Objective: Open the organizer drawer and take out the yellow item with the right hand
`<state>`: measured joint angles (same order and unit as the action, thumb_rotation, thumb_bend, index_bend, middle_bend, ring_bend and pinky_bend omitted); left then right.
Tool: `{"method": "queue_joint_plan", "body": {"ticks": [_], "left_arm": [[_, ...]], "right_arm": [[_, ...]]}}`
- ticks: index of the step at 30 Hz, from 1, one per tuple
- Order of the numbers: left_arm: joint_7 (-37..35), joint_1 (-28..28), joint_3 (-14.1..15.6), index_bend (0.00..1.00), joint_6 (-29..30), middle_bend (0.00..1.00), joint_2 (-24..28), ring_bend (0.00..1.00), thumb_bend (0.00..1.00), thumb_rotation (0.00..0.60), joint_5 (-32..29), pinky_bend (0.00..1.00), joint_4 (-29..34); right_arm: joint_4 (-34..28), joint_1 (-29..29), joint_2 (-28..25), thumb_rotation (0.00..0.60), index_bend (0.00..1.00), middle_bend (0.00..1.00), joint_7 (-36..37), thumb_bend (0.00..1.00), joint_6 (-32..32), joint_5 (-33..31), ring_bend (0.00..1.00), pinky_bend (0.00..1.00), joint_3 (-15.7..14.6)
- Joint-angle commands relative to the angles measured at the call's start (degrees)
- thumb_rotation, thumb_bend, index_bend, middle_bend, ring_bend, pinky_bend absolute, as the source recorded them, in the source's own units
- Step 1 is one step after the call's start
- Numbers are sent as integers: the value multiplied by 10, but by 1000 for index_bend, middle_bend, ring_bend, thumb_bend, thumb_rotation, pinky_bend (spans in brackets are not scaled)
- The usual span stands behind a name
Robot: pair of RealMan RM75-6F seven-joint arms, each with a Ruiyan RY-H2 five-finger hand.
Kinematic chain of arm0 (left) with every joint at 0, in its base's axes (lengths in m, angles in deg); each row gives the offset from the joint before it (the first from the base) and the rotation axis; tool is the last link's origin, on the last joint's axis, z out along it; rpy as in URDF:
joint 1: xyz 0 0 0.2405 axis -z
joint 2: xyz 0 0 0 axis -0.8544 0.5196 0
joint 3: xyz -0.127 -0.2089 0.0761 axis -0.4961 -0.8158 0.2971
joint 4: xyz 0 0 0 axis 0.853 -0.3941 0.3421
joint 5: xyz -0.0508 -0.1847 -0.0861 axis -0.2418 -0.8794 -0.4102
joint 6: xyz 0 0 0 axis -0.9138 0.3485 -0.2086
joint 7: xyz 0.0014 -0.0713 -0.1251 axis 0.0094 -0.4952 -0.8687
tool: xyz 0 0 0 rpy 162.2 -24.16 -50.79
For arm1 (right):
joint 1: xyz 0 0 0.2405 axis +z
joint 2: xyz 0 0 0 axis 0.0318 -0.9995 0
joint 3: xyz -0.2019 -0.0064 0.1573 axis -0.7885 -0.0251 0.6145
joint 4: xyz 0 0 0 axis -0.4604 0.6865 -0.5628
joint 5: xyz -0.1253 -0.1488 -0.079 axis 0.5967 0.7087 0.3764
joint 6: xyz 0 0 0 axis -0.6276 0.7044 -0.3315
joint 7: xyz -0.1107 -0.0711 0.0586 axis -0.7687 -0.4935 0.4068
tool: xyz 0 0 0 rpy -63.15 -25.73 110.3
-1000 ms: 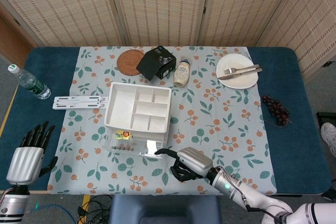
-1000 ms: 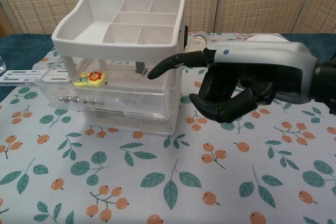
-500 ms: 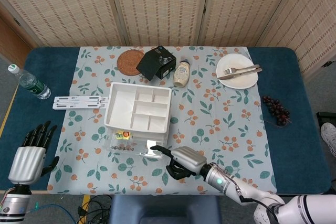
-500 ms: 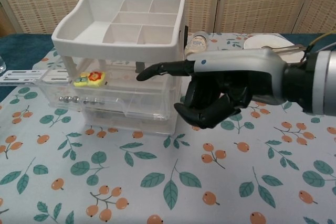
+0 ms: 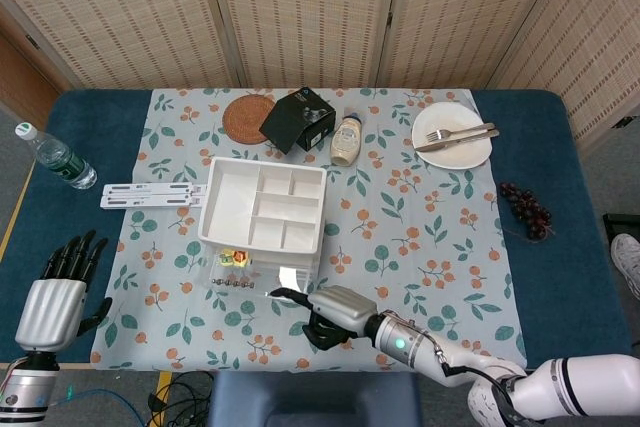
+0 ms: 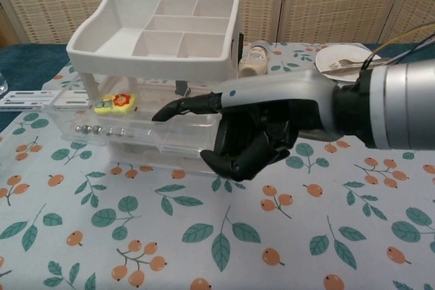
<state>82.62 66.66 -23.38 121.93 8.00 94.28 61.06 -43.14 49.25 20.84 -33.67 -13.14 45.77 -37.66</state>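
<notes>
Head view first: right hand (image 5: 325,312) has slid further left along the open drawer (image 5: 245,277) than a second ago, one finger stretched out, the rest curled on nothing. One yellow item (image 5: 233,258) lies in the drawer's left part. Left hand (image 5: 55,297) hangs apart, fingers spread, empty. One plate (image 5: 452,135), two bottles (image 5: 55,157).

Chest view: right hand (image 6: 251,130) now points nearer the yellow item (image 6: 115,102), not touching it.

Blue table (image 5: 585,247), floral cloth (image 5: 420,237) over middle.
</notes>
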Motion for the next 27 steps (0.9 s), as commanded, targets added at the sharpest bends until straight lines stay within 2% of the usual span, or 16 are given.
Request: {"method": "queue_joint_plan", "body": {"ticks": [1,14,21,27], "left_arm": [[0,-1,0,0,0,0,0,37,290,600,-1,129,0],[1,-1,1,0,0,0,0,37,290,600,0,129,0],[1,0,1,0,1,0,0,37,290,600,1,129,1],[1,-1,0,0,3,0,1,37,290,600,2,129,1]], "right_arm": [[-3,0,1,600,27,972,-1,695,-1,2,1000,927,-3],[-31,-11,-11,600,27,972,5,695,-4,47,1000,927,-21],[-36,-33,-22,600,27,972,21,695,24,77,1000,927,-23],[-53,-55,-53,600,27,974,52,695,46,109,1000,927,-19]]}}
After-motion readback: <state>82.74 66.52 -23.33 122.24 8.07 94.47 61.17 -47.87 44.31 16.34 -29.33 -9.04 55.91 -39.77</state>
